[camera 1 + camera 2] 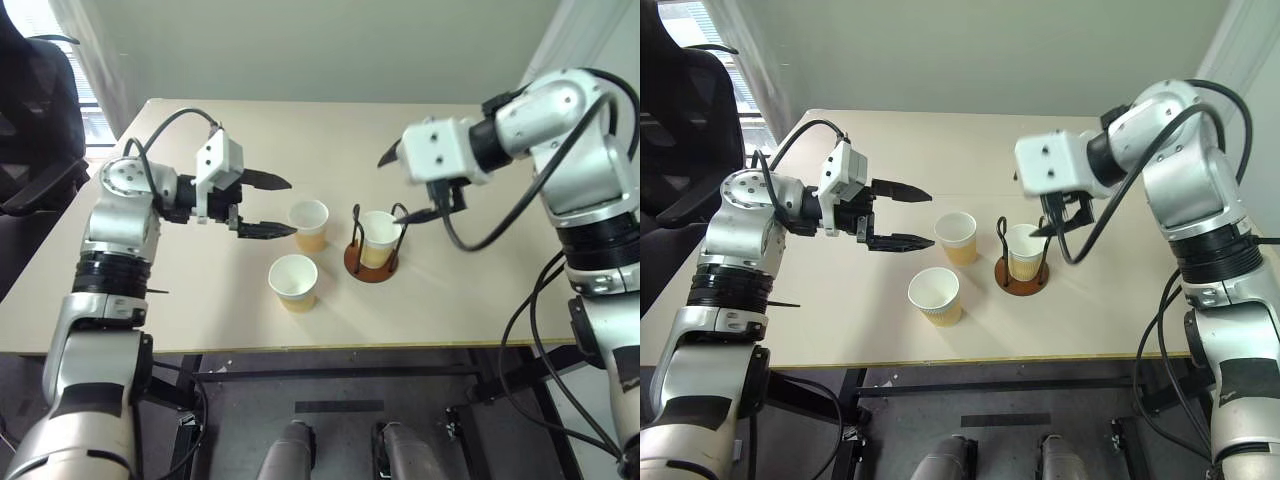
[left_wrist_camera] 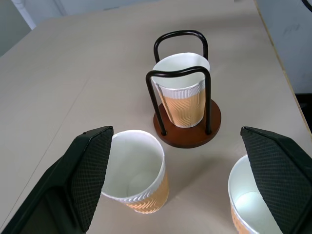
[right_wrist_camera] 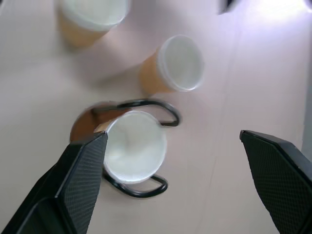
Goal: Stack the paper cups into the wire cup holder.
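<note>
On the beige table [image 1: 200, 300], near its middle, stands the wire cup holder [image 1: 371, 262], a reddish-brown disc base carrying two black upright wire loops. One paper cup [image 1: 379, 238] sits upright inside the holder, between the loops, its white rim below their tops. Two further paper cups stand upright on the bare tabletop to the robot's left of the holder: the far cup [image 1: 309, 224] just beside the holder, and the near cup [image 1: 294, 281] closer to the table's front edge, apart from both the holder and the far cup. The left gripper [image 1: 272, 205] hovers above the table with its two black fingers spread wide and empty, pointing toward the far cup; in the left wrist view the far cup lies between its fingers and the near cup partly behind the right-hand one, with the holder beyond. The right gripper [image 1: 1048, 221] hangs over the holder from the robot's right, its fingers likewise parted wide and grasping nothing; the right wrist view looks down into the seated cup and the two loose ones.
</note>
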You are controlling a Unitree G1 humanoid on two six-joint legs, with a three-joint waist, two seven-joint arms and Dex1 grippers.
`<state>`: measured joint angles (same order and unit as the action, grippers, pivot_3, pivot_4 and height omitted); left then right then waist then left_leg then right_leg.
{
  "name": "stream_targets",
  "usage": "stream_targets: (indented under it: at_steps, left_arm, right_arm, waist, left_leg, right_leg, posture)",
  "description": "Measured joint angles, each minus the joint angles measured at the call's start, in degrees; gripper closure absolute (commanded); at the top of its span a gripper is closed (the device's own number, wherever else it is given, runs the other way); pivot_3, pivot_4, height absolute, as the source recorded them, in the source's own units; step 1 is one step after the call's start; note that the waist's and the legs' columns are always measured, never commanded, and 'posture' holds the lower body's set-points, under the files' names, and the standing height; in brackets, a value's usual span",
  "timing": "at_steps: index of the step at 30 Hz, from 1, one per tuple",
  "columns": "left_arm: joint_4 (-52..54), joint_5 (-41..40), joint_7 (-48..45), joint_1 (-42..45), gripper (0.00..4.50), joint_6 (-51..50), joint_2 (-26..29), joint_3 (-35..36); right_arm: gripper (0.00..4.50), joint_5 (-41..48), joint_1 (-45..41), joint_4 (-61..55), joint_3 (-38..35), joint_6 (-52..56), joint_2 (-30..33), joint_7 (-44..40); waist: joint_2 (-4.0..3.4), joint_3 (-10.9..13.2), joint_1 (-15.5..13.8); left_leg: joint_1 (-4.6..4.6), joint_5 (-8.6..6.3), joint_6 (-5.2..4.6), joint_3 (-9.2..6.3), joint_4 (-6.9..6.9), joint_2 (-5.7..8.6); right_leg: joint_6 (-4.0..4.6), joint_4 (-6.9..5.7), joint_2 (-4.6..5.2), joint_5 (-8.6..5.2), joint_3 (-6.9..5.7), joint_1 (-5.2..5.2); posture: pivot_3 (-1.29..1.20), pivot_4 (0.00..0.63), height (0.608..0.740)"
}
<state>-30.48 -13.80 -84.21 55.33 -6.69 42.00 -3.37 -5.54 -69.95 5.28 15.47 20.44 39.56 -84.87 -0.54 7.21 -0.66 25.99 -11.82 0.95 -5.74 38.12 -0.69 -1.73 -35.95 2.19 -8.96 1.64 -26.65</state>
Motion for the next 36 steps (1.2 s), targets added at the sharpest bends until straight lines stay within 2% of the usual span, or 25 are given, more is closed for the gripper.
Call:
stream_targets:
  at_steps: [5, 7, 11, 15, 21, 28, 36]
  left_arm:
    - [-1.4, 3.3, -1.6, 1.2, 0.00, 4.6, 2.5, -1.4]
    - [-2.4, 5.2, -2.0, 2.6, 0.00, 7.3, 3.4, -2.4]
    - [-6.5, 11.9, -0.4, 5.7, 0.00, 15.8, 4.1, -5.9]
    - [-13.3, 22.3, 4.4, 8.8, 0.00, 27.9, 4.4, -12.1]
    - [-21.5, 31.6, 10.6, 15.4, 0.00, 37.5, 2.2, -17.6]
    - [-28.6, 34.3, 13.2, 22.9, 0.00, 41.5, -2.9, -18.9]
    - [-31.0, 34.2, 7.8, 24.7, 0.00, 42.7, -6.9, -20.0]
  right_arm:
    - [0.09, 7.5, 2.9, -3.2, -6.8, 14.3, 0.6, 4.0]
    - [0.09, 9.3, 4.5, -3.7, -8.4, 16.8, 1.7, 5.3]
    - [0.09, 12.6, 7.3, -5.3, -10.8, 17.0, 2.5, 7.6]
    - [0.09, 14.0, 11.8, -5.1, -11.1, 16.2, 5.6, 8.4]
    - [0.09, 14.8, 12.2, -3.5, -10.6, 15.2, 8.0, 8.5]
    - [0.09, 14.9, 11.7, -1.8, -8.2, 14.9, 10.8, 6.8]
    - [0.09, 14.8, 8.9, 1.0, -6.5, 14.8, 13.0, 4.5]
  waist:
    - [0.00, 0.0, -0.1]
    - [0.00, 0.0, -0.2]
    - [0.00, 0.0, -0.1]
    - [0.00, 0.0, 0.0]
    - [0.00, 0.0, -0.1]
    - [0.00, 0.0, -0.2]
    - [0.00, 0.0, -0.2]
  left_leg:
    - [0.00, 0.03, 0.04, -0.01, -0.02, 0.01]
    - [0.00, 0.04, 0.04, -0.01, 0.00, 0.02]
    - [-0.05, 0.06, 0.01, 0.00, 0.00, 0.02]
    - [-0.03, 0.08, -0.01, 0.00, 0.03, 0.04]
    - [0.01, 0.08, -0.02, -0.01, -0.02, 0.05]
    - [0.09, 0.03, -0.10, 0.00, -0.07, 0.18]
    - [0.13, -0.07, -0.23, 0.02, -0.04, 0.28]
  right_leg:
    - [0.03, -0.01, 0.00, -0.02, 0.00, 0.00]
    - [0.03, -0.01, 0.00, -0.02, 0.01, 0.00]
    - [0.03, -0.05, 0.00, -0.02, 0.04, 0.00]
    - [0.01, -0.02, 0.00, 0.00, 0.06, 0.02]
    - [-0.01, 0.03, 0.00, 0.00, 0.04, -0.02]
    - [-0.07, 0.08, 0.12, 0.01, 0.08, -0.06]
    - [-0.31, 0.07, 0.18, -0.01, 0.12, -0.10]
  posture:
    - [0.00, 0.150, 0.740]
    - [0.00, 0.150, 0.740]
    - [0.00, 0.150, 0.740]
    - [0.00, 0.150, 0.740]
    - [0.00, 0.150, 0.740]
    - [0.00, 0.150, 0.740]
    - [0.00, 0.150, 0.740]
